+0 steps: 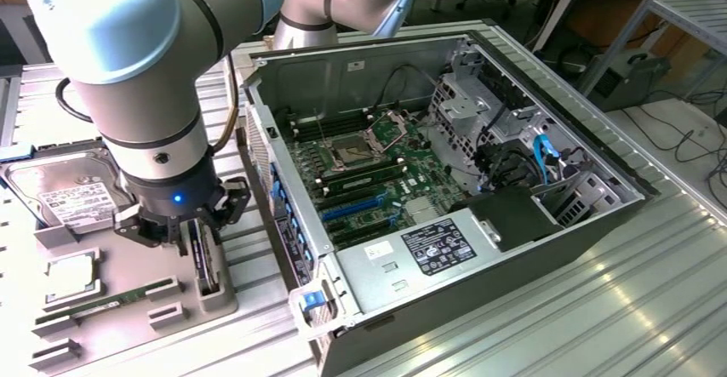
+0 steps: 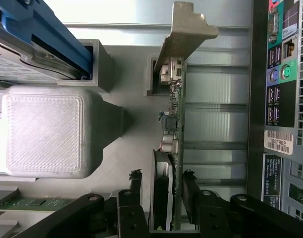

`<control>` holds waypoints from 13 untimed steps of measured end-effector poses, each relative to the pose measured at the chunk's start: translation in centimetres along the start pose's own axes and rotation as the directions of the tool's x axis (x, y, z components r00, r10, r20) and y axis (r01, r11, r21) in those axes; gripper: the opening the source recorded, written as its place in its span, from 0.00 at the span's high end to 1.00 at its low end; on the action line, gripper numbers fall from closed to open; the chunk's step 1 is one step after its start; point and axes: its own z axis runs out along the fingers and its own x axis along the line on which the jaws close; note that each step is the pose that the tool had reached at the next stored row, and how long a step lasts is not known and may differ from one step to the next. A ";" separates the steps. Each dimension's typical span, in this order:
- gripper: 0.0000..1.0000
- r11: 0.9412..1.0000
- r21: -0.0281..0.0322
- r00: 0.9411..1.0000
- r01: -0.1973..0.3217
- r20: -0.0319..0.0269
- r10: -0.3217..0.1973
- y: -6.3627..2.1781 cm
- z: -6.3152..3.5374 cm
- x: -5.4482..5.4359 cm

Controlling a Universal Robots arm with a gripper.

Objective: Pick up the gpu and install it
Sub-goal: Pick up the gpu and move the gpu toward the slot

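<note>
Fingers point(image 2: 189, 187) of the gripper point(image 2: 162, 182) stand one on each side of the gpu point(image 2: 177, 124), open just a bit wider than the card. One finger looks right up against the green side. The other has a small gap to the black lump point(image 2: 161, 198) on the card's face. So I think nothing is held yet, and the step in hand is the squeeze.

The gpu stands on its thin edge in a slot of the grey holder point(image 2: 47, 129), with its silver bracket point(image 2: 188, 29) at the end far from the fingers. In the exterior view the gripper point(image 1: 184, 228) hangs straight down over the gpu point(image 1: 206, 266). The card sits just beside the open computer case point(image 1: 340, 75), on the exterior view's left of it.

To do this well, I think the fingers should close slowly and evenly, so the card is not pushed to one side. Flat pads on flat parts would hold best; pressing on small chips could hurt them. The gripper should be lined up with the card so it does not twist in its slot. A firm hold matters, since the card is thin and could slip.
</note>
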 end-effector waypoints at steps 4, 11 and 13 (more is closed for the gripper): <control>0.63 1.000 0.000 1.000 0.000 0.000 0.000 0.00 0.02 0.0; 0.73 1.000 0.000 1.000 0.000 0.000 0.000 0.00 0.04 0.0; 0.73 1.000 0.000 1.000 0.000 0.000 0.000 0.00 0.04 0.0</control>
